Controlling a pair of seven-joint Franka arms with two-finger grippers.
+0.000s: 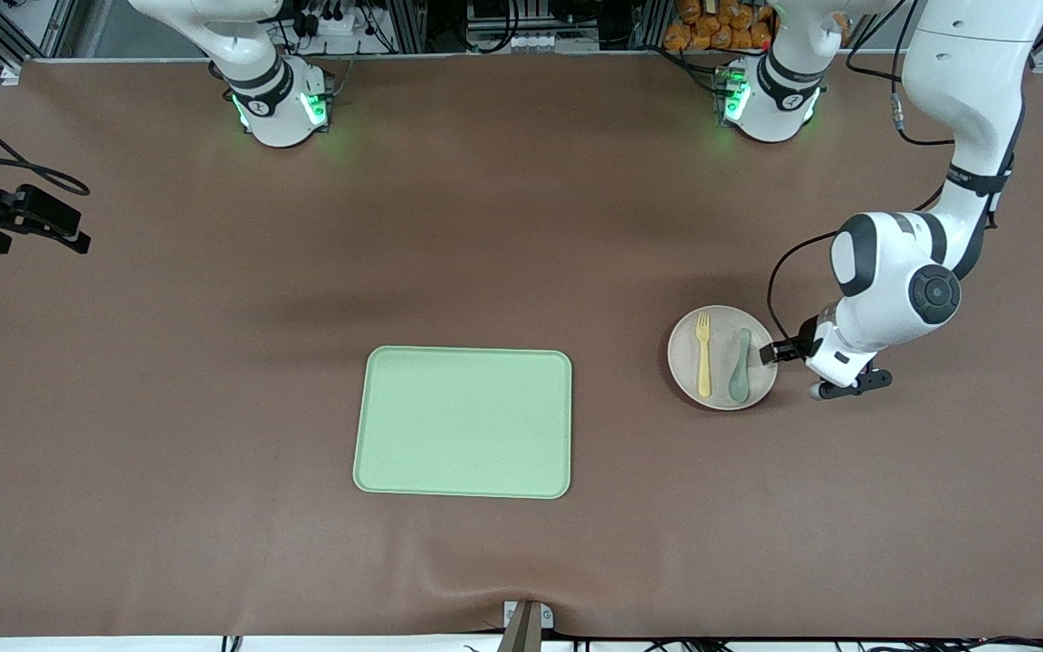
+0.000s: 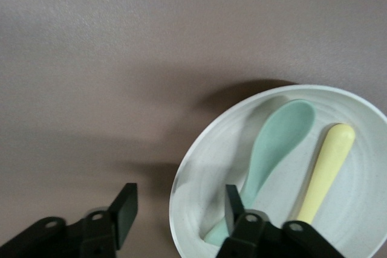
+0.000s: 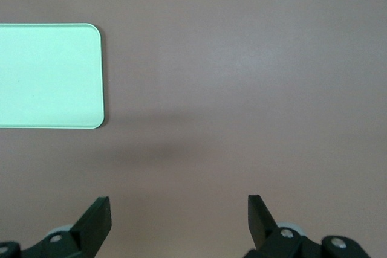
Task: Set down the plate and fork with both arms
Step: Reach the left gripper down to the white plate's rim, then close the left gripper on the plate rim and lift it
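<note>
The pale speckled plate lies on the brown table toward the left arm's end, with the yellow fork and a muted green spoon side by side on it. My left gripper is down at the plate's rim on the side toward the left arm's end. In the left wrist view the left gripper straddles the rim of the plate. One finger is inside by the spoon and one outside, with a gap on both sides. The fork's handle lies beside the spoon. My right gripper hangs open over bare table.
A rectangular light-green tray lies mid-table, nearer the front camera than the plate; its corner shows in the right wrist view. Brown mat lies between tray and plate. A small bracket sits at the table's front edge.
</note>
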